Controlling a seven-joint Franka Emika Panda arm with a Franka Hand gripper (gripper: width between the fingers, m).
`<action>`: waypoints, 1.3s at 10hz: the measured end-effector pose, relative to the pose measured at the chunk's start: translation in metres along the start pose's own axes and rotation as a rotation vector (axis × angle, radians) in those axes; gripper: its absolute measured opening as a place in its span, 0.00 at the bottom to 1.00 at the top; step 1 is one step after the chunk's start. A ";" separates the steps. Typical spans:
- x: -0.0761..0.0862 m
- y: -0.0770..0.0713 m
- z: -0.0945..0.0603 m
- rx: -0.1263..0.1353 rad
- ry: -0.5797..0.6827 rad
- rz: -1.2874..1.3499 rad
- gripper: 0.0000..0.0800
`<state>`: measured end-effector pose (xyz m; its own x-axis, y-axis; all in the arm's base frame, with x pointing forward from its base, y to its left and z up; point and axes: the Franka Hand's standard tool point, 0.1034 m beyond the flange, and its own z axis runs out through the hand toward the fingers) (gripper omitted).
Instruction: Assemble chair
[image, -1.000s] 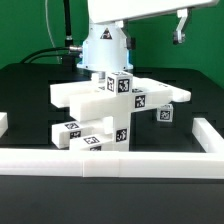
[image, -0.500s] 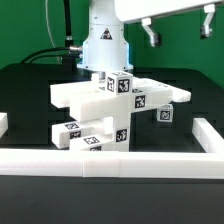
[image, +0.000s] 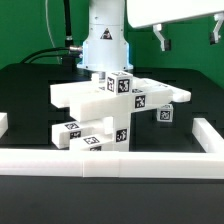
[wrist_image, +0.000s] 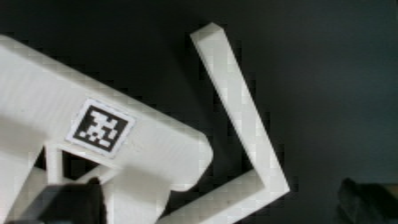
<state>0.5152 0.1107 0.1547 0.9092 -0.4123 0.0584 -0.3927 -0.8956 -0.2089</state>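
The chair's white tagged parts (image: 100, 95) lie piled together mid-table: a flat slab, a tagged block (image: 121, 83) on top, and bars and legs (image: 95, 132) below. A further tagged piece (image: 165, 113) sits at the exterior view's right. My gripper (image: 189, 38) hangs high above and to the right of the pile, open, with nothing between its fingers. The wrist view shows one tagged white slab (wrist_image: 103, 125) far below. My gripper's (wrist_image: 214, 205) dark fingers (wrist_image: 68, 205) frame that view's edge and touch nothing.
A low plain white border rail (image: 110, 158) runs along the front and up both sides; it also crosses the wrist view (wrist_image: 240, 110). The robot base (image: 104, 45) and its cables stand behind the pile on the black table.
The gripper has swung toward the exterior view's right and turned. It stays open. The chair parts have not moved.
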 end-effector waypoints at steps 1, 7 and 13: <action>-0.007 0.007 0.003 -0.008 -0.061 0.007 0.81; -0.022 0.013 0.009 -0.032 -0.148 -0.025 0.81; -0.041 0.043 0.014 -0.063 -0.100 -0.249 0.81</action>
<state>0.4631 0.0912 0.1293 0.9868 -0.1621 0.0030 -0.1601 -0.9773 -0.1386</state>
